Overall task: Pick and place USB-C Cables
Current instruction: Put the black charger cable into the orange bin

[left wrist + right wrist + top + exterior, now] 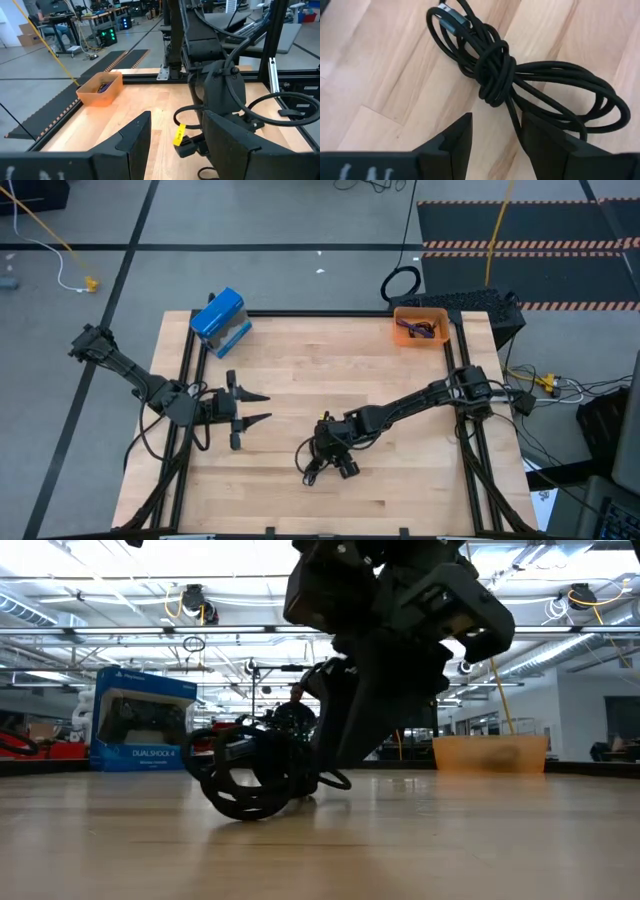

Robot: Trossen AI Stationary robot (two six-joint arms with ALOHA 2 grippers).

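The right gripper [335, 463] hangs low over the lower middle of the overhead picture, its fingers [451, 142] parted and holding nothing, straddling a strand of the black bundled cable [520, 82] that lies on the wooden table [400, 500]. In the right wrist picture the bundle fills the upper half, knotted at its middle with loops fanning to the right. To do this grasp well, I judge the jaws should centre on that thick knot, not a single loose loop, then descend until the tips nearly meet the wood before closing, so the whole bundle lifts together. The left gripper [255, 409] waits spread open and empty at left centre. The orange bin [421, 327], upper right, already holds a purple cable [421, 329].
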